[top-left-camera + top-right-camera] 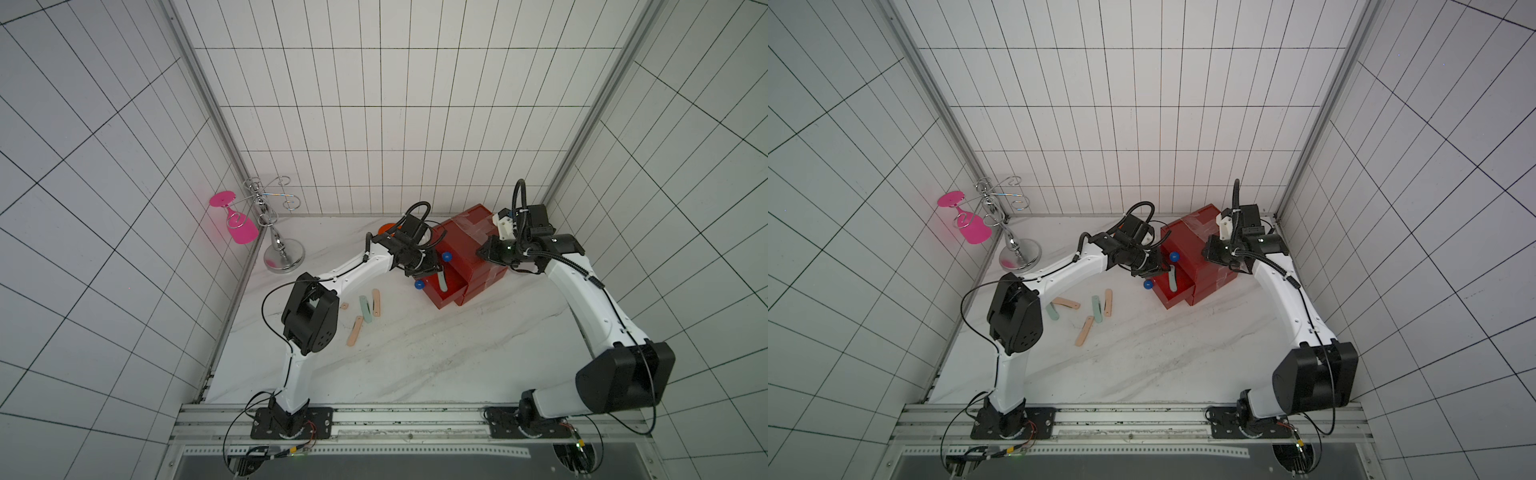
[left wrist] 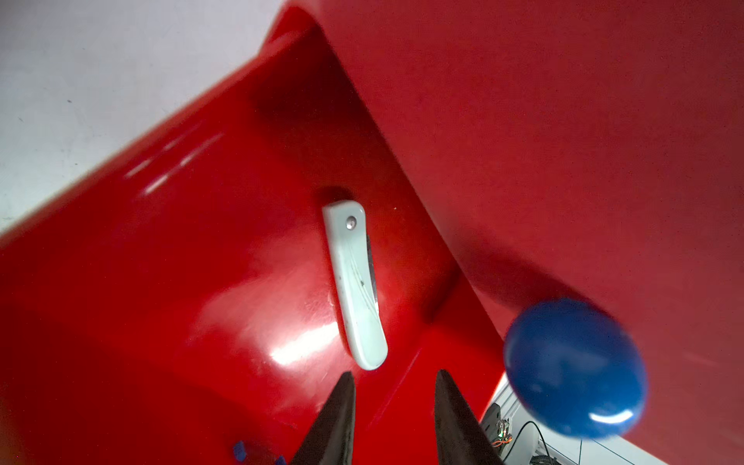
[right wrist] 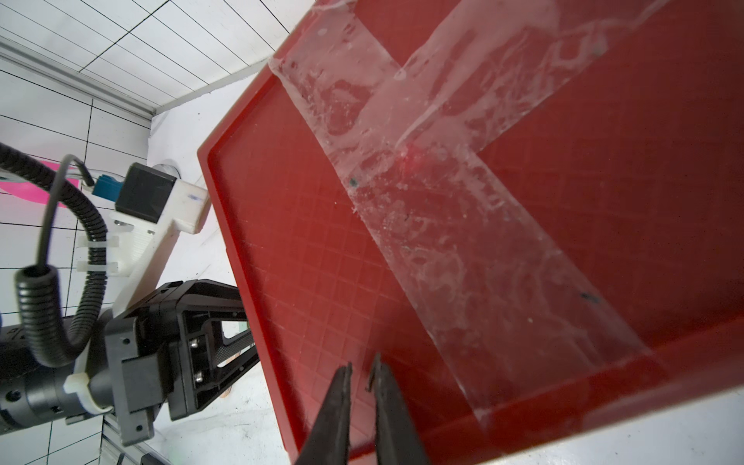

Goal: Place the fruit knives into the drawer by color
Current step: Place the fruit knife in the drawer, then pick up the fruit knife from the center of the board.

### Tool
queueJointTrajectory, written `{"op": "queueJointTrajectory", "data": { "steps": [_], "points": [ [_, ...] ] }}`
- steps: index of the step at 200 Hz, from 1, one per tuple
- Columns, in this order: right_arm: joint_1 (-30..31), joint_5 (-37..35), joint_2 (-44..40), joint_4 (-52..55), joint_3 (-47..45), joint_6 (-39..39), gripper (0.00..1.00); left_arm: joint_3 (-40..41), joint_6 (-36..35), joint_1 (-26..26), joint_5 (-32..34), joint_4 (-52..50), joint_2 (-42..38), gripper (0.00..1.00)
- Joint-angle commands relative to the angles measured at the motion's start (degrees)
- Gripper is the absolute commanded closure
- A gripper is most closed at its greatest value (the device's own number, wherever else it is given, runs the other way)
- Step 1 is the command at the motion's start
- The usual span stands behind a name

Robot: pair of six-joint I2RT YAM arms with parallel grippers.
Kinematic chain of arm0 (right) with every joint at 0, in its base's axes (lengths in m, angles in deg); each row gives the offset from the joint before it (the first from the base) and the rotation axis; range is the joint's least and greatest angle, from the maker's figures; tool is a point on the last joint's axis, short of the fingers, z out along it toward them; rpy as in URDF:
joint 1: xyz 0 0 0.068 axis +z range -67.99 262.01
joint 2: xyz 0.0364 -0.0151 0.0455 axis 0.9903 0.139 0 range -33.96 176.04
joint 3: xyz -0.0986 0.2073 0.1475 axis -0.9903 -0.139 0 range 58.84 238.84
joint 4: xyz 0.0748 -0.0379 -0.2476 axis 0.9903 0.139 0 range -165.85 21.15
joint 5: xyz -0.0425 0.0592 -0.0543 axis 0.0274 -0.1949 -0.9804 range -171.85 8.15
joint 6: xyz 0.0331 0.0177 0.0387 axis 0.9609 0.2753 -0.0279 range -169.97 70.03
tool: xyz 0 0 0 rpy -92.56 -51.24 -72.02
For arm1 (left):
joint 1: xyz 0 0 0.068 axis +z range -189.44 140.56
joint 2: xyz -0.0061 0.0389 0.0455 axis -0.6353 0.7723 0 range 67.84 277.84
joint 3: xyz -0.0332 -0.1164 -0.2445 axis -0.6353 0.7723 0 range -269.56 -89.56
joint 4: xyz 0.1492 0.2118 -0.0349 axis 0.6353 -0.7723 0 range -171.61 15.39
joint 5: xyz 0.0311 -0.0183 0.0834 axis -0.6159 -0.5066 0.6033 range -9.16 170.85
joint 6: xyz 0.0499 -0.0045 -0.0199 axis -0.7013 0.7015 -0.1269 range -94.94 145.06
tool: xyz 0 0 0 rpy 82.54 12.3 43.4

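Note:
The red drawer chest (image 1: 469, 245) stands at the back right with a lower drawer (image 1: 451, 295) pulled out. A mint-green fruit knife (image 2: 356, 286) lies flat on that drawer's floor. My left gripper (image 2: 394, 378) hangs just above the knife's near end, open, nothing between its fingers. My right gripper (image 3: 362, 368) rests on the chest's taped top (image 3: 402, 241), shut and empty. More fruit knives lie on the table left of the chest: peach ones (image 1: 1108, 302) (image 1: 1084, 331) (image 1: 1066, 303) and mint ones (image 1: 1096, 309) (image 1: 1052, 311).
Blue ball knobs (image 1: 446, 256) (image 1: 419, 284) stick out from the drawer fronts next to my left gripper. A chrome glass rack (image 1: 284, 257) with a pink glass (image 1: 240, 227) stands at the back left corner. An orange bowl (image 1: 386, 227) peeks out behind my left arm.

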Motion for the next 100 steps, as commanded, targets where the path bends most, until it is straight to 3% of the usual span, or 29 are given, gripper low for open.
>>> {"op": "queueJointTrajectory", "data": {
  "steps": [1,59,100],
  "points": [
    [0.04,-2.66,5.36,13.23,-5.32,0.02,0.84,-2.8,-0.22,0.08,-0.33,0.4,-2.14,0.64],
    [0.08,-2.85,4.84,13.39,-4.79,0.15,0.84,-6.22,-3.36,0.89,3.97,-5.87,-10.31,0.63],
    [-0.01,-3.13,4.73,13.74,-4.64,0.05,0.85,2.41,-5.15,3.86,11.9,-8.78,-20.23,0.63]
  ]
}}
